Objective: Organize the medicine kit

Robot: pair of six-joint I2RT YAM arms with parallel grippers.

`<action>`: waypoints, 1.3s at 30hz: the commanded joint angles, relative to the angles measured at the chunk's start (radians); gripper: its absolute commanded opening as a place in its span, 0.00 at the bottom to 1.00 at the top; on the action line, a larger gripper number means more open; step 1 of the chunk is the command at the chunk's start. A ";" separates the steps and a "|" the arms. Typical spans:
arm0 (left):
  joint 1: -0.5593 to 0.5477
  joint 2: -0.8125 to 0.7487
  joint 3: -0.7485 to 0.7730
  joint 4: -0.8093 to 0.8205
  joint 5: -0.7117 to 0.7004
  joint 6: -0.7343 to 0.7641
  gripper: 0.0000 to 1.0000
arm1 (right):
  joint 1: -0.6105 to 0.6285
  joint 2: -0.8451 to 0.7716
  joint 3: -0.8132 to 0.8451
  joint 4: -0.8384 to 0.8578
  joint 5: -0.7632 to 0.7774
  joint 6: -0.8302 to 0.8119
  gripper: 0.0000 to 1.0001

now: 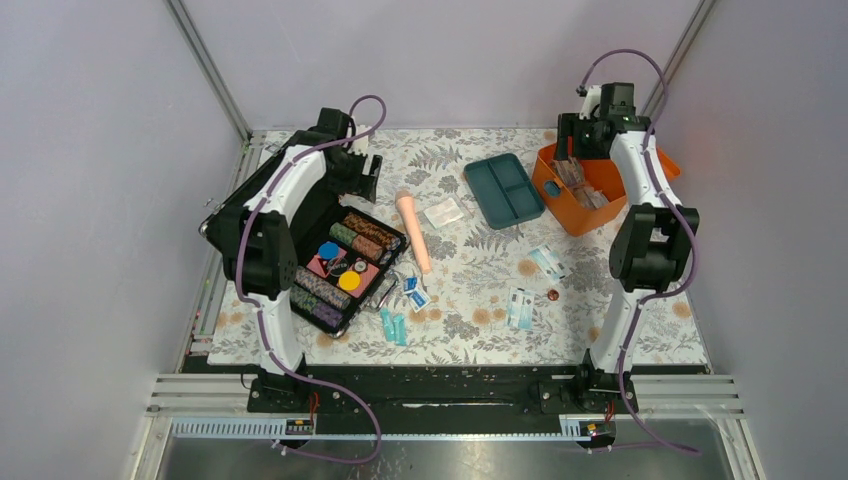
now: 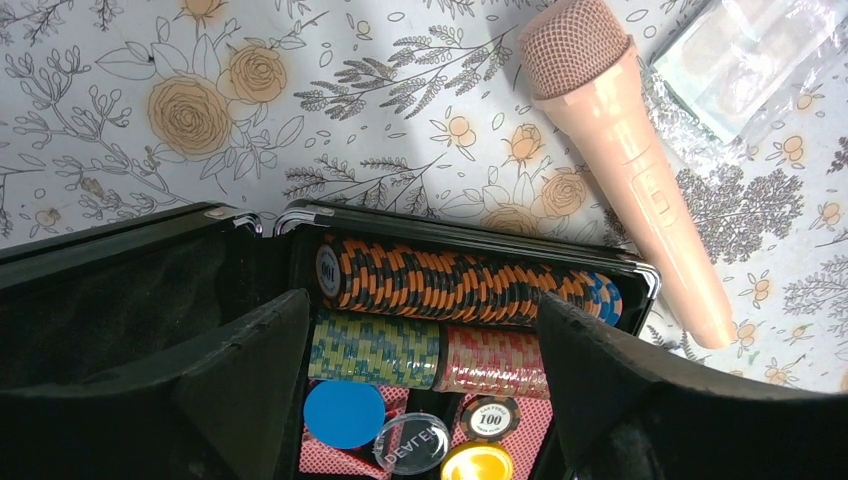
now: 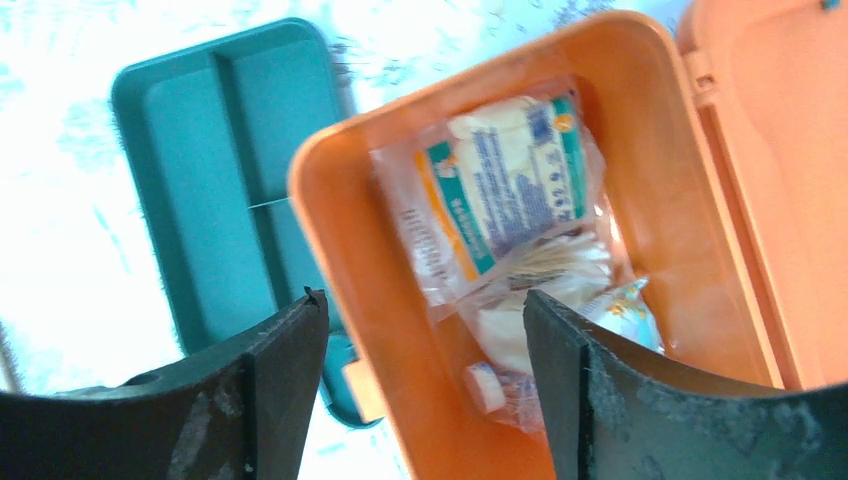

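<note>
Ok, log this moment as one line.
left gripper open above chip case | right gripper open above orange box | tray out on table | packets inside

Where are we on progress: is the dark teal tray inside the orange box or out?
Out: the dark teal divided plastic tray lies on the table beside the orange plastic box.
</note>
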 commanded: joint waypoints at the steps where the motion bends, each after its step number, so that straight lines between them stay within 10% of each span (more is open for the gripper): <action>1: -0.042 -0.037 0.004 0.032 -0.037 0.094 0.82 | 0.037 -0.095 0.025 -0.024 -0.165 -0.051 0.80; 24: -0.141 -0.170 -0.350 0.033 0.144 0.454 0.82 | 0.249 -0.193 -0.185 -0.113 -0.324 -0.161 0.76; 39: -0.217 -0.231 -0.425 0.303 0.111 0.336 0.81 | 0.250 -0.254 -0.286 -0.125 -0.317 -0.142 0.75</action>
